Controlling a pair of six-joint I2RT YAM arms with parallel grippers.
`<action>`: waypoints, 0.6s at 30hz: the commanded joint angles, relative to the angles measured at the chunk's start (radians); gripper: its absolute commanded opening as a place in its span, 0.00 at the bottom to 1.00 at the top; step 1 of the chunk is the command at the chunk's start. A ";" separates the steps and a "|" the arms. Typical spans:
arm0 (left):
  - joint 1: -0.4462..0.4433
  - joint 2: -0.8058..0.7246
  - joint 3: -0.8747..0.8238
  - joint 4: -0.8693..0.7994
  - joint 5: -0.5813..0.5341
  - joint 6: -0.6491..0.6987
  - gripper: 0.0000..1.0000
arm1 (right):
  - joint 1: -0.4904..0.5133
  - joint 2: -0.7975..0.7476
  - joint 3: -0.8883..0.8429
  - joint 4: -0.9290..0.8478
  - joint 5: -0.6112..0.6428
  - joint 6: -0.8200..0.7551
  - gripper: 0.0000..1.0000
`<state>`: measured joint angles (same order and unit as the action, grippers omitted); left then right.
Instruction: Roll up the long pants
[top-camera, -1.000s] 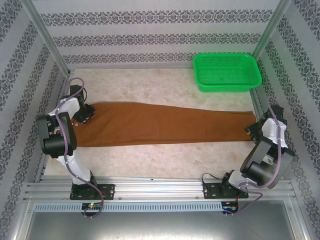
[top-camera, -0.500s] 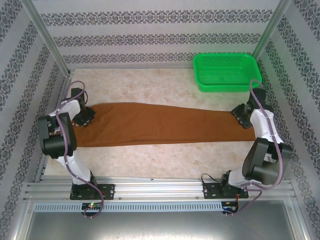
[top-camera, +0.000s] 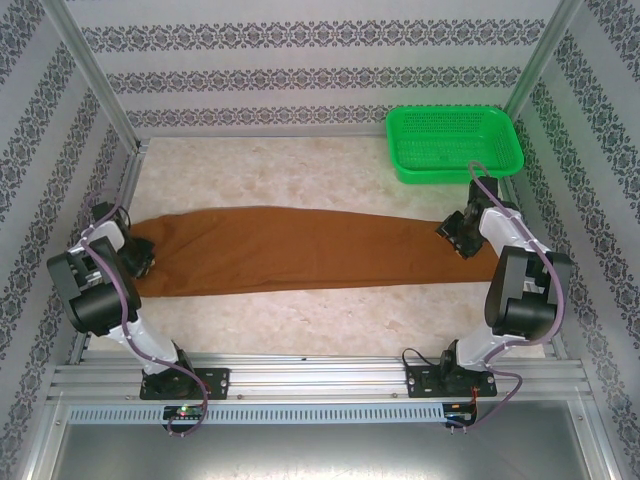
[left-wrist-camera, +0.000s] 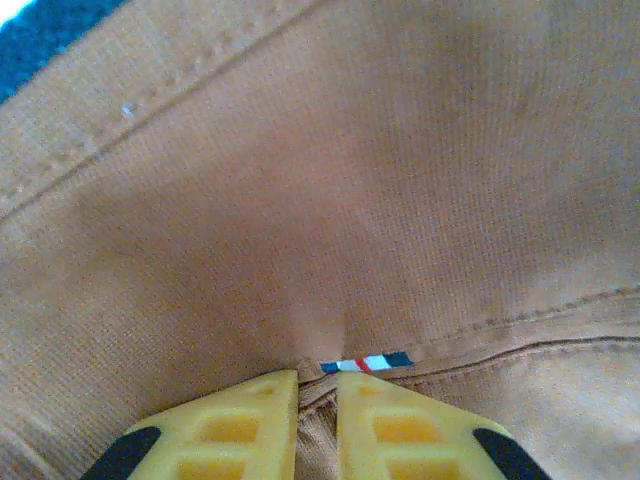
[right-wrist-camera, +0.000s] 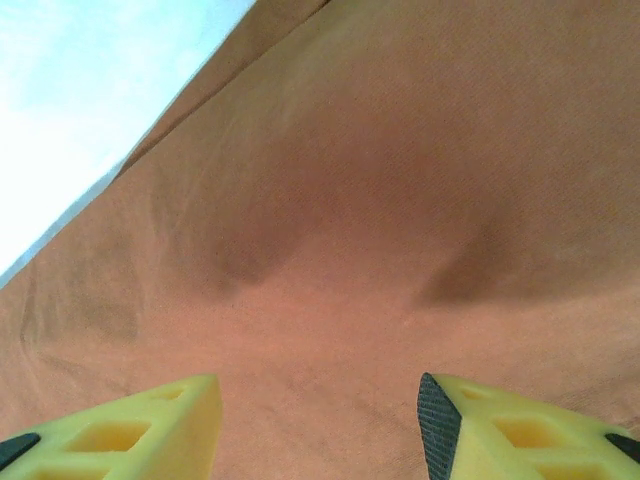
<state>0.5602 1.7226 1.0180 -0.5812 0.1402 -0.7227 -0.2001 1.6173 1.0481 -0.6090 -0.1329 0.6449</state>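
The long pants (top-camera: 300, 250) lie flat across the table, waist end at the left and leg ends at the right. My left gripper (top-camera: 140, 258) is at the waist end, and in the left wrist view it (left-wrist-camera: 317, 385) is shut on a pinched fold of the rust-brown cloth (left-wrist-camera: 350, 200), beside a small striped tag (left-wrist-camera: 365, 364). My right gripper (top-camera: 458, 236) hovers over the leg ends. Its yellow fingers (right-wrist-camera: 318, 400) stand about half open, with the cloth (right-wrist-camera: 400, 200) below and between them.
A green plastic basket (top-camera: 455, 143) stands at the back right corner. Bare marble-patterned table (top-camera: 300, 320) runs in front of and behind the pants. Metal frame posts and patterned walls close in the left, right and back sides.
The left gripper moved left and nearer, tightening on the waist and dragging it along. The right gripper swung from the table's right edge to above the leg ends.
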 joint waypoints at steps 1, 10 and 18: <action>0.005 0.084 -0.026 0.032 0.048 -0.012 0.13 | -0.001 -0.001 0.026 -0.034 0.033 -0.011 0.57; -0.244 -0.067 0.145 -0.082 -0.105 0.012 0.24 | -0.124 -0.092 -0.057 -0.111 0.115 -0.034 0.71; -0.307 0.007 0.229 -0.106 -0.115 0.017 0.19 | -0.323 -0.197 -0.165 -0.107 0.111 -0.064 0.73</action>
<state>0.2550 1.6970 1.2179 -0.6254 0.0509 -0.7170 -0.4850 1.4708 0.9112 -0.6884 -0.0513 0.6128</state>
